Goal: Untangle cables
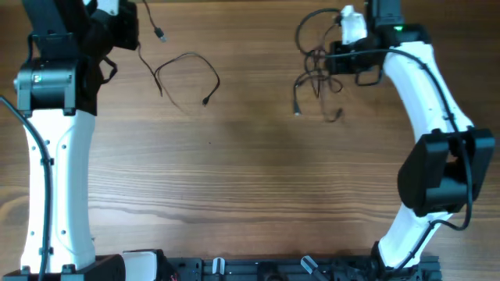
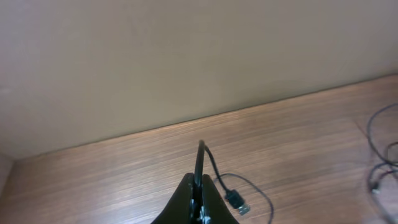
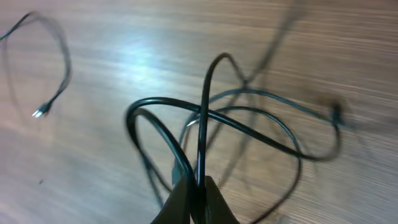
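Note:
Thin black cables lie at the far side of the wooden table (image 1: 250, 179). My left gripper (image 2: 200, 182) is shut on one thin cable (image 2: 201, 158) that stands up between its fingers, and this cable's USB plug (image 2: 237, 200) hangs in the air just to the right. In the overhead view this cable (image 1: 187, 66) trails from the left gripper (image 1: 131, 33) in an open loop to a small plug (image 1: 205, 101). My right gripper (image 3: 199, 186) is shut on a strand of the tangled cables (image 3: 217, 118), whose loops hang over the table (image 1: 316, 72).
A pale wall (image 2: 186, 56) rises behind the table's far edge. Both arms' white links (image 1: 55, 179) (image 1: 426, 86) stand along the left and right sides. Black fixtures (image 1: 258, 269) line the near edge.

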